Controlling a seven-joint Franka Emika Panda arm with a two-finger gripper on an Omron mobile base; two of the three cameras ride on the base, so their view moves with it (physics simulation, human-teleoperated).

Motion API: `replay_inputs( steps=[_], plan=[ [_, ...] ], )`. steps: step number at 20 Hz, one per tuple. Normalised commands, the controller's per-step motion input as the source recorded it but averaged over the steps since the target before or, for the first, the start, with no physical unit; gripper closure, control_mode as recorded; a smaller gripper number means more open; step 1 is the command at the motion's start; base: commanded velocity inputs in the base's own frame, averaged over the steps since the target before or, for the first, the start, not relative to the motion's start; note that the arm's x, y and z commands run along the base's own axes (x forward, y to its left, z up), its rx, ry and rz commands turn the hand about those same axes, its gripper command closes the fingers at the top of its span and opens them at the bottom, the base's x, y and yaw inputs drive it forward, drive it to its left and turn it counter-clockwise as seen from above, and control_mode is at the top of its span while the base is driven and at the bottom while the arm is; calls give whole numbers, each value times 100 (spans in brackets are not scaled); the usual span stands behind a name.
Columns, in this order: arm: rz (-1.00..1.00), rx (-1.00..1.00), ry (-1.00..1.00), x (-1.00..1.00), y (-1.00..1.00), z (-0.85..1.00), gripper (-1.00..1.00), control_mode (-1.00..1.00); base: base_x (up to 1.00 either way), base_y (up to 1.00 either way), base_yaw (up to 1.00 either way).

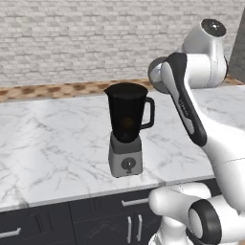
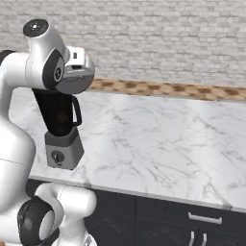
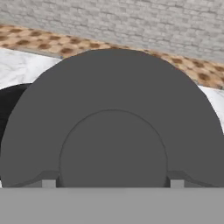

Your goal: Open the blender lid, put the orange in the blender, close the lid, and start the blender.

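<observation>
White marble covers the table [image 1: 52,143], with a pale brick wall [image 1: 72,38] behind. Near the front edge stands the blender [image 1: 126,131], its black jar on a grey base, dial facing forward. An orange glow inside the jar looks like the orange [image 1: 128,123]. In the hand view the blender lid [image 3: 111,113] sits close up, the jaws closed on its centre knob.

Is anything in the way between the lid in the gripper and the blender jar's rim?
Nothing visible. The gripper holds the blender lid by its knob; the blender has a rim that looks bare, and the orange sits low inside the jar.
</observation>
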Motion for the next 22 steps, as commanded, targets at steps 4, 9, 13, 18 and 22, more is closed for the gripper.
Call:
replay_inputs(
  steps=[4,9,13,18,22],
  plan=[
    [6,0,-1,10,67,27,100,-100,0,0,0],
    [2,0,7,26,54,8,100,-100,0,0,0],
    [0,0,20,25,55,3,100,-100,0,0,0],
    [0,0,27,28,42,1,100,-100,0,0,0],
    [0,-1,26,57,9,-1,100,-100,0,0,0]
  ],
)
